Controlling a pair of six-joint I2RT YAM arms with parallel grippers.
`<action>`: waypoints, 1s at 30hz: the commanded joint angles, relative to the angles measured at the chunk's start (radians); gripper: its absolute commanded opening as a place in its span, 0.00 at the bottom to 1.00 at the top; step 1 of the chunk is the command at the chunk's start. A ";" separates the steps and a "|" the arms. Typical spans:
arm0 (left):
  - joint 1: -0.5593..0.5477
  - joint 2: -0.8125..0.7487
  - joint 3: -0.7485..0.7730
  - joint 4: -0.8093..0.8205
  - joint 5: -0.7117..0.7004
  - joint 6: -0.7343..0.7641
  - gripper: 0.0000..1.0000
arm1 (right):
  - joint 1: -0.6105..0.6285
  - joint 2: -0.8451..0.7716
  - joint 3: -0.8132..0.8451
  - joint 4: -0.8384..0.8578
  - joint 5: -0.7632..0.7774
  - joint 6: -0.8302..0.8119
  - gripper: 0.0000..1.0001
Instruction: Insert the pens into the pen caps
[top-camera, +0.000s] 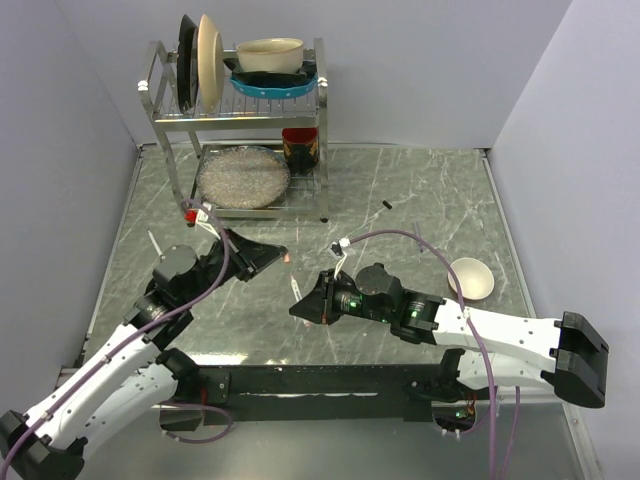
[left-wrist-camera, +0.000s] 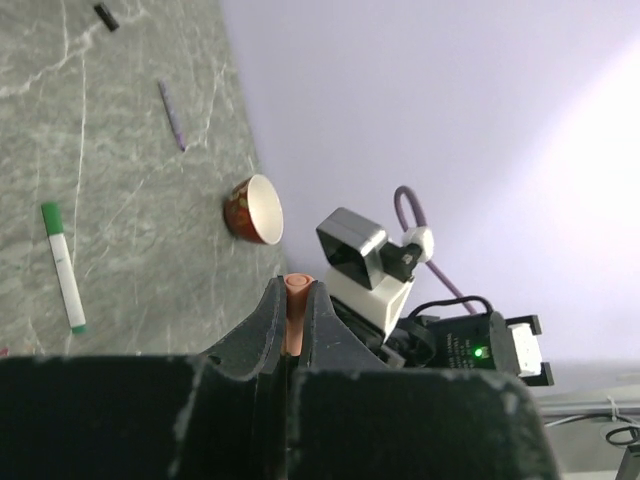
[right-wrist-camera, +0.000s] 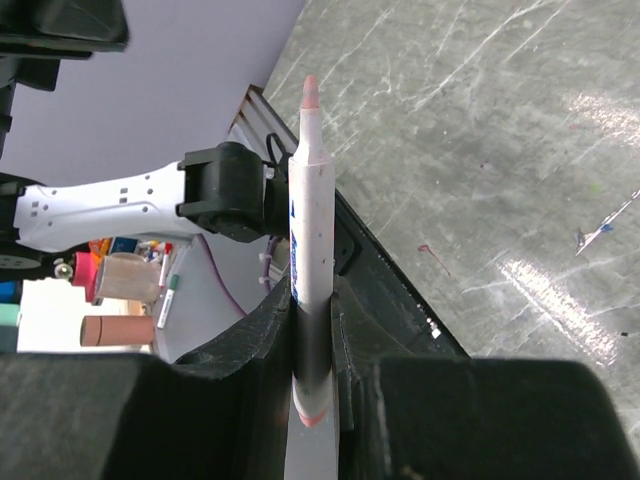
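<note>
Nearest the bench (top-camera: 450, 190) edge, the right jaws are clamped tight on one white pen (right-wrist-camera: 310, 200), its bare pink tip sticking out past them. Just beyond, the left jaws pinch one pink cap (left-wrist-camera: 298, 300), closed firmly around it. One green pen (left-wrist-camera: 62, 268) lies flat on the bench, apart from both arms. Farther off sit one bowl (left-wrist-camera: 255, 210) and one black cap (left-wrist-camera: 105, 15). One dish rack (top-camera: 240, 119) stands farthest.

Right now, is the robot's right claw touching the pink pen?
Touching. The right wrist view shows the right gripper clamped on the pink pen, one finger pressing each side of its barrel.
</note>
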 joint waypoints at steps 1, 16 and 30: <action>-0.006 -0.027 0.003 0.032 -0.066 -0.002 0.01 | 0.018 -0.014 0.057 0.036 0.045 0.013 0.00; -0.028 -0.012 -0.008 0.015 -0.098 -0.029 0.01 | 0.030 -0.008 0.125 -0.008 0.097 -0.013 0.00; -0.054 -0.014 -0.029 0.029 -0.119 -0.041 0.01 | 0.028 0.004 0.163 -0.027 0.118 -0.029 0.00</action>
